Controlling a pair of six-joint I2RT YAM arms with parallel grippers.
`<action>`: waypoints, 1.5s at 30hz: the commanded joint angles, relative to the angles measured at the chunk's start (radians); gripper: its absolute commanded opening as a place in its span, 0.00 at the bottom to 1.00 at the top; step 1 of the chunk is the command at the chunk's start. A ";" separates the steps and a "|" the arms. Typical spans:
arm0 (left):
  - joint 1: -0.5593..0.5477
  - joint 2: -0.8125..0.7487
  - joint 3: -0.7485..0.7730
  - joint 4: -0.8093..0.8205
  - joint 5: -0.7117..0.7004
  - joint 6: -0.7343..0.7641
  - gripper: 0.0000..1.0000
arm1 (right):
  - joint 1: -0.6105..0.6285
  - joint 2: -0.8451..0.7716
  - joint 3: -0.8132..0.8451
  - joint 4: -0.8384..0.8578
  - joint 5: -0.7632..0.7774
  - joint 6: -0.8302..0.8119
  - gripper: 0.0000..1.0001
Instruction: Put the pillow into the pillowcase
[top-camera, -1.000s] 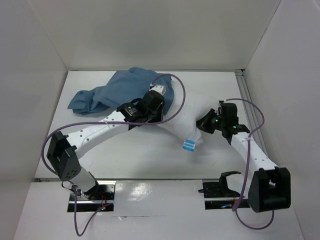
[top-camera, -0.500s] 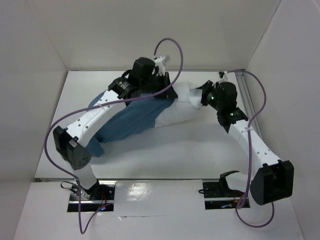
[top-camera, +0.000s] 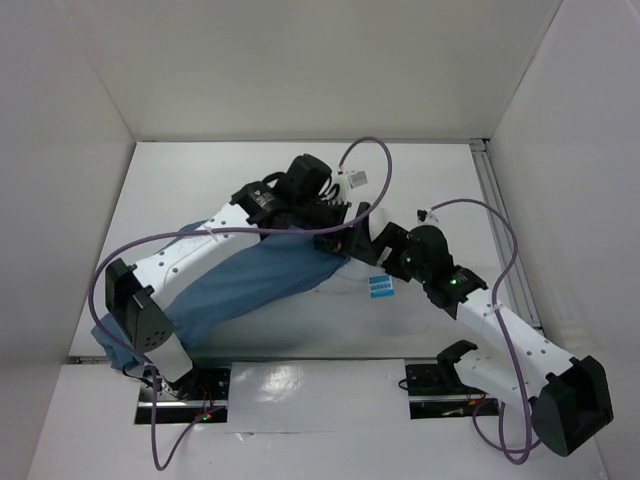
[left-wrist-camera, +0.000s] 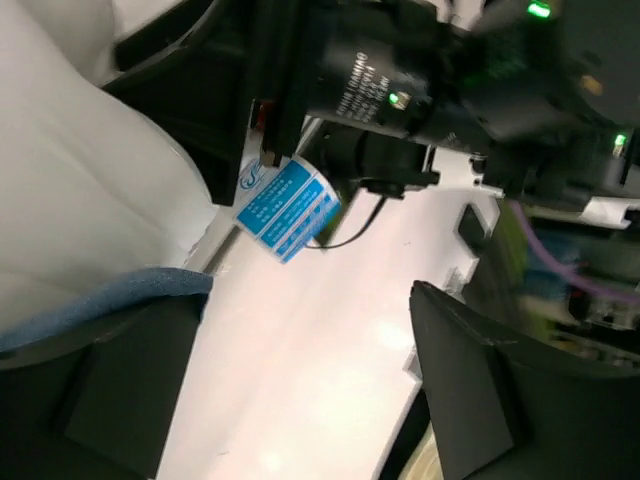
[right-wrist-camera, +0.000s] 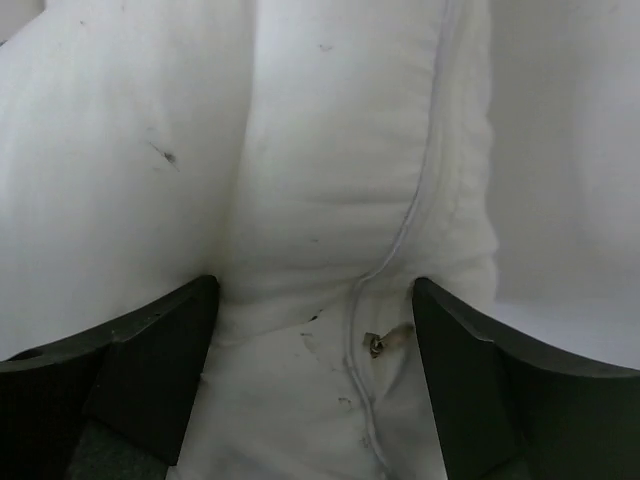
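Observation:
The dusty-blue pillowcase (top-camera: 250, 285) stretches from the table's middle to the near left edge, where its end hangs over. Most of the white pillow (top-camera: 352, 281) is hidden inside it. One end shows at the cloth's mouth with a blue label (top-camera: 378, 287). My left gripper (top-camera: 345, 235) is open just above that mouth. In its wrist view, bare table lies between its jaws (left-wrist-camera: 300, 400), with the pillow (left-wrist-camera: 80, 200) and the pillowcase's hem (left-wrist-camera: 120, 295) at left. My right gripper (top-camera: 373, 250) is open, the pillow's zippered end (right-wrist-camera: 330, 250) bulging between its fingers (right-wrist-camera: 130, 370).
White walls enclose the table on three sides. A metal rail (top-camera: 497, 215) runs along the right edge. The two grippers are very close together; the right one's black body (left-wrist-camera: 420, 80) fills the top of the left wrist view. Purple cables (top-camera: 365, 160) loop above both arms.
Both grippers have gone from shut to open. The arms came back from the far side toward the middle, and the pillowcase now covers far more of the pillow and reaches the near left edge.

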 joint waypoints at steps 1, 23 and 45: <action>0.006 -0.028 0.226 0.023 -0.042 0.128 1.00 | 0.012 -0.015 0.139 -0.223 0.025 -0.089 0.88; 0.433 -0.064 0.287 -0.304 -0.491 0.197 0.88 | -0.135 0.150 0.478 -0.418 0.135 -0.350 0.94; 0.390 0.225 0.408 -0.330 -0.127 0.217 0.00 | -0.146 0.493 0.542 -0.161 -0.285 -0.278 0.00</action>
